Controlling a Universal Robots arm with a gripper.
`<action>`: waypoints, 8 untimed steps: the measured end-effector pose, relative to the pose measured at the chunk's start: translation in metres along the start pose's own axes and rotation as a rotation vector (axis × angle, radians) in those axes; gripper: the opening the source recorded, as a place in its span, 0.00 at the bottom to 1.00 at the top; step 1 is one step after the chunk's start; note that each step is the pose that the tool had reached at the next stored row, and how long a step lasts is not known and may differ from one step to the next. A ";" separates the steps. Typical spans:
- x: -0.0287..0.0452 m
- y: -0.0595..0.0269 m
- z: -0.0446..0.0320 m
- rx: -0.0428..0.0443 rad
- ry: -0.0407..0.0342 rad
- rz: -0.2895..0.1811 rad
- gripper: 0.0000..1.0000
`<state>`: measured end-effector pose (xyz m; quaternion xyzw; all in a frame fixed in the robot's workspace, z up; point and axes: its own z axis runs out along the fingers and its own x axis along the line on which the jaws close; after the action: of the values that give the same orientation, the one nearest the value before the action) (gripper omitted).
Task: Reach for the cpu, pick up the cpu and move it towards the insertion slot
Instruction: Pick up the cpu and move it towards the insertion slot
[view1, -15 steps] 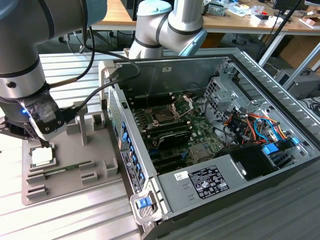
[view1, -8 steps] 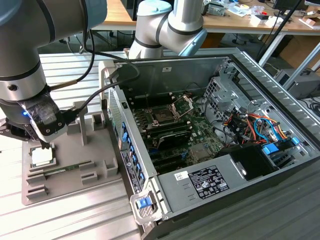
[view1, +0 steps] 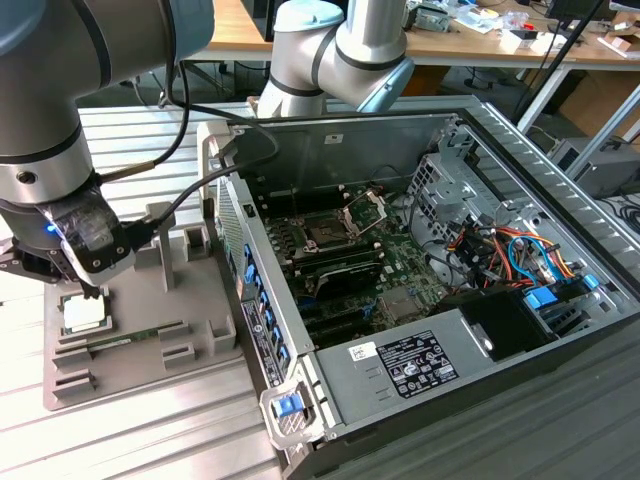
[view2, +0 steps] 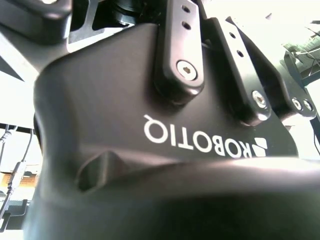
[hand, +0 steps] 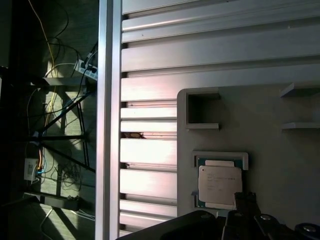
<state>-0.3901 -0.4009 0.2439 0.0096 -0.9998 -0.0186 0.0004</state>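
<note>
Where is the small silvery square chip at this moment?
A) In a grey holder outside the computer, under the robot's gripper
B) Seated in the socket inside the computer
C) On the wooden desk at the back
A: the cpu lies in a recess of the grey holder, with the gripper close over it.

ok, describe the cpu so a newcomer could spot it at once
Start at the open computer case; on the exterior view's left of it sits a grey moulded holder on the slatted table. The cpu lies flat in a square recess of that holder, just under the gripper. It is the small square chip with a silvery top, unlike the long thin green memory stick beside it.
</note>
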 end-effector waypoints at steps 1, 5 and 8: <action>0.0000 0.0000 0.0002 0.0000 0.0000 0.000 0.11; 0.0006 0.0000 0.0009 -0.0001 -0.0001 0.000 0.11; 0.0016 0.0000 0.0013 0.0000 -0.0001 0.000 0.11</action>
<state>-0.3917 -0.4009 0.2427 0.0096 -0.9998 -0.0186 0.0004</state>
